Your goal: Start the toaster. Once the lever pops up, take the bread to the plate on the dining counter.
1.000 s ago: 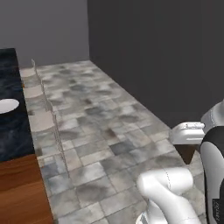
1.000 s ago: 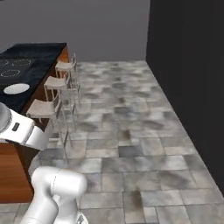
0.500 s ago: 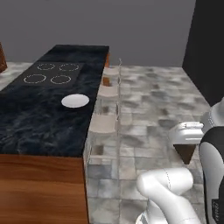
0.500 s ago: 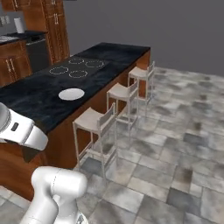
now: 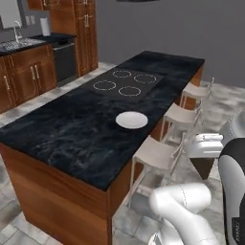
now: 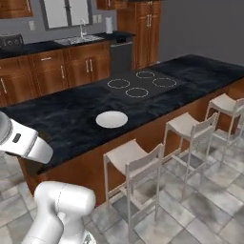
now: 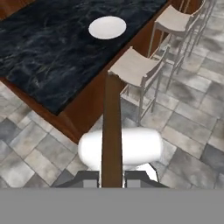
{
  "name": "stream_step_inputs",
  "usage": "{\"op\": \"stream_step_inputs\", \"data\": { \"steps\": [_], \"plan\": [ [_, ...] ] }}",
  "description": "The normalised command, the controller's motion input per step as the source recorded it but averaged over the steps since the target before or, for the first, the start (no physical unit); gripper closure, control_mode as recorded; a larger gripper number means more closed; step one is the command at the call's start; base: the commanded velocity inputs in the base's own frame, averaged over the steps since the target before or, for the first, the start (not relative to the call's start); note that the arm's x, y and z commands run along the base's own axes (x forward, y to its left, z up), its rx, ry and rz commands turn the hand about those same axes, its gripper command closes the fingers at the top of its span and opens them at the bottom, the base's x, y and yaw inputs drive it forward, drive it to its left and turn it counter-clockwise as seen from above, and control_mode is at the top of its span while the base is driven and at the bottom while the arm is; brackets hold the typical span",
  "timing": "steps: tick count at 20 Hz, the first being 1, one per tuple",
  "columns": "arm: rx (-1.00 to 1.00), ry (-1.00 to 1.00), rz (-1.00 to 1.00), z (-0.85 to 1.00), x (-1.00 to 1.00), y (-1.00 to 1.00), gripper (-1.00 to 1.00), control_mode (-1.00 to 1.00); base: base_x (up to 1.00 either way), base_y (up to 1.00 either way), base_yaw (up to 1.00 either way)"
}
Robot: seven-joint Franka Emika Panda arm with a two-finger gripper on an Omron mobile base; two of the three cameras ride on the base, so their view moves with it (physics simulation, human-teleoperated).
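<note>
Gripper (image 7: 112, 178) pinched on one slice of bread (image 7: 111, 131), edge-on in the hand view: a thin, dark brown slab standing up from between the two dark finger tips (image 7: 86, 178), with a flat top end. In the left base view, just under the white hand, a dark brown pointed corner of the bread (image 5: 205, 167) hanging down over the tiled floor (image 5: 220, 103).

Ahead of the gripper and past the top end of the bread, one round, flat, plain white plate (image 7: 107, 27), bare. Lying on the black marbled top of the dining counter (image 7: 48, 52), near the edge that faces the stools. Well apart from the gripper, with a stool seat and the counter's edge in between. Same plate (image 5: 131, 120) in the left base view, and again (image 6: 111, 119) in the right base view, between the four-ring cooktop (image 6: 141, 84) and the near end of the counter. Brown wooden panel below the top, no handles.

Three pale stools with low backs along the counter's side: nearest (image 6: 130, 159), middle (image 6: 188, 127), farthest (image 6: 227, 105). Nearest one just ahead of the bread in the hand view.

Beyond the counter, a row of brown wooden cabinets with silver handles (image 6: 62, 71), one sink with a tap (image 6: 81, 38) in their black top, and one tall cabinet (image 6: 141, 33) at the end.
</note>
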Motion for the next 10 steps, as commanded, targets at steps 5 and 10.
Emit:
{"op": "stream_step_inputs", "data": {
  "steps": [5, 10],
  "plan": [
    [0.00, 0.00, 0.00, 0.00, 0.00, 0.00, 1.00, 1.00, 0.40, -0.63, 0.66],
    [0.00, 0.00, 0.00, 0.00, 0.00, 0.00, 1.00, 1.00, 0.14, -0.55, 0.69]
  ]
}}
